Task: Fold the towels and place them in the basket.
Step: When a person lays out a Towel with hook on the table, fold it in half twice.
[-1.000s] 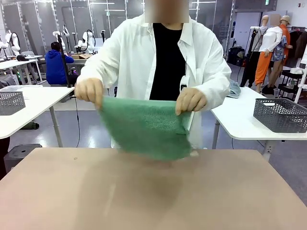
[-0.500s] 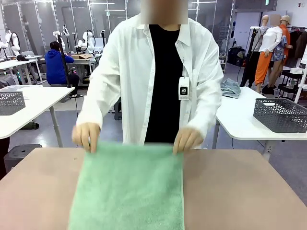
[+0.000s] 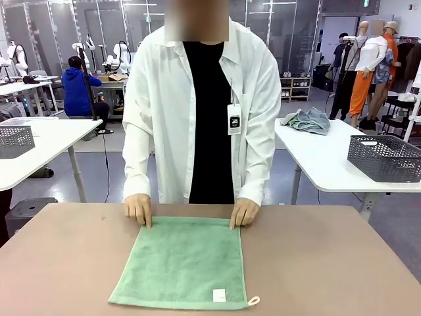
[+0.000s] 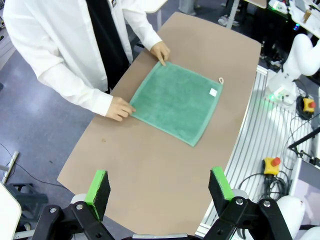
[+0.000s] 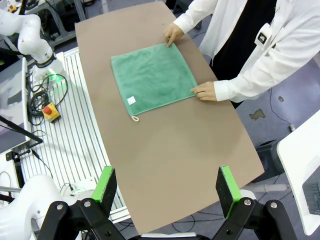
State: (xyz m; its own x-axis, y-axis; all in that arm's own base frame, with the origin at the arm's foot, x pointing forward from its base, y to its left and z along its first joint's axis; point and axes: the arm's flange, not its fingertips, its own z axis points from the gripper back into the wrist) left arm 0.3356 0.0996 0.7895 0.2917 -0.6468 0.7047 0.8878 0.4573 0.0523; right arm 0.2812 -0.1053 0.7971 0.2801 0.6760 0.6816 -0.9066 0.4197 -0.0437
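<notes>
Mint green towel [image 3: 181, 260] is lying flat, with the person's hands [image 3: 139, 210] pinning its far corners straight. We are hovering above, left gripper [image 4: 159, 176] and right gripper [image 5: 166, 173] open and empty.

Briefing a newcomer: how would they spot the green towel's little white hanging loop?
On the brown tabletop a mint green terry towel lies flat. At its near corner on the robot's right, a small white cord loop pokes past the hem, unlike the square white tag beside it, which sits on the cloth.
</notes>
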